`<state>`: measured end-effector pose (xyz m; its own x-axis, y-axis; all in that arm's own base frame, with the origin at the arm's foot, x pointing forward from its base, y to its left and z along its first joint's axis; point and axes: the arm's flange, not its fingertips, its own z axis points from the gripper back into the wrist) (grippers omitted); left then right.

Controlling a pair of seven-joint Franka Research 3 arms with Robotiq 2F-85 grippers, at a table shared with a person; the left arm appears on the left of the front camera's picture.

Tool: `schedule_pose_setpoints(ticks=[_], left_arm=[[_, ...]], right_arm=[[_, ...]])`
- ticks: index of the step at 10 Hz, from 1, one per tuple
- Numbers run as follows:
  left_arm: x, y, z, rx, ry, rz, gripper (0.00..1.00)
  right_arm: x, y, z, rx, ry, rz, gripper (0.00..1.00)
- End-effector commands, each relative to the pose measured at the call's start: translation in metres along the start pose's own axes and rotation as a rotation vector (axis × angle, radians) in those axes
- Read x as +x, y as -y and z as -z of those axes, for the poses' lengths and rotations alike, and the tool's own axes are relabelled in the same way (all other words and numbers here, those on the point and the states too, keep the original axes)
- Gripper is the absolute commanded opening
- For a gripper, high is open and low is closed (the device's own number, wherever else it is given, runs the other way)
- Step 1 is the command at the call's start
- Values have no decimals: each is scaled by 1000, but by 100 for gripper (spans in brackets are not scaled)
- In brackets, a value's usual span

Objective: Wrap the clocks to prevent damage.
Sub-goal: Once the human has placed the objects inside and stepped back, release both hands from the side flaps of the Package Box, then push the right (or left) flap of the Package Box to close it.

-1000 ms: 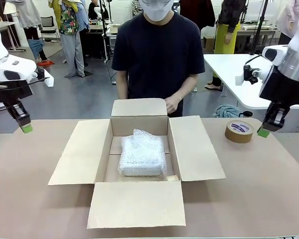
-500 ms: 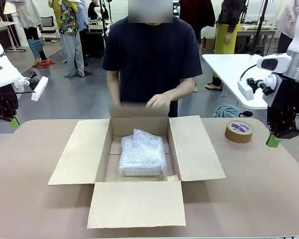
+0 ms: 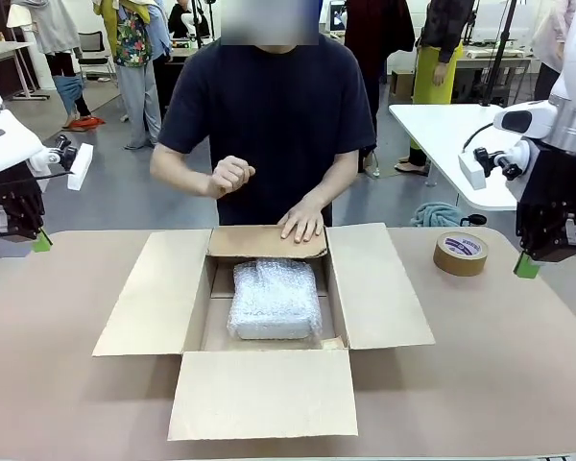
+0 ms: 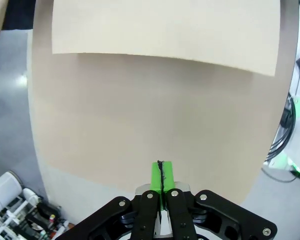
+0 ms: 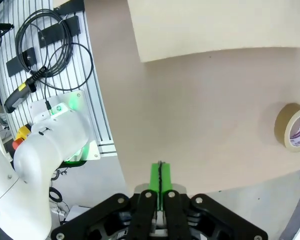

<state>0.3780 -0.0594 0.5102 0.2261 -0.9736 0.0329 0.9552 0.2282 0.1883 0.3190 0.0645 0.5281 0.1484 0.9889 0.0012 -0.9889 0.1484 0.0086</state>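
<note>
You are looking into a robotics lab: people (image 3: 139,58) are standing among white worktables (image 3: 437,133) on a grey floor (image 3: 125,192), and coiled cables (image 5: 42,45) are lying on a slotted aluminium mounting plate (image 5: 97,115).

Far flap (image 3: 259,242) of cardboard box (image 3: 379,288): upright a second ago, now folded down inward over the box's far end.

Person's hand (image 3: 302,226): moved from behind the flap, now spread flat on top of it.

Other hand (image 3: 232,176): formerly low at the flap's left edge, now raised in a fist at chest height.

Left gripper (image 3: 41,240): shifted slightly toward the table's left edge.

Right gripper (image 3: 526,266): shifted outward and slightly lower, past the tape roll (image 3: 461,253).
</note>
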Motion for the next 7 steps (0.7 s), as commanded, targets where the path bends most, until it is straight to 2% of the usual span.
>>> schedule_pose_setpoints(ticks=[1,2,7], left_arm=[[-1,3,9,9,22,-51,0],[0,0,0,0,0,0,0],[0,0,0,0,0,0,0]], right_arm=[[0,-3,1,13,10,-17,1],[0,-3,1,13,10,-17,1],[0,-3,1,13,10,-17,1]])
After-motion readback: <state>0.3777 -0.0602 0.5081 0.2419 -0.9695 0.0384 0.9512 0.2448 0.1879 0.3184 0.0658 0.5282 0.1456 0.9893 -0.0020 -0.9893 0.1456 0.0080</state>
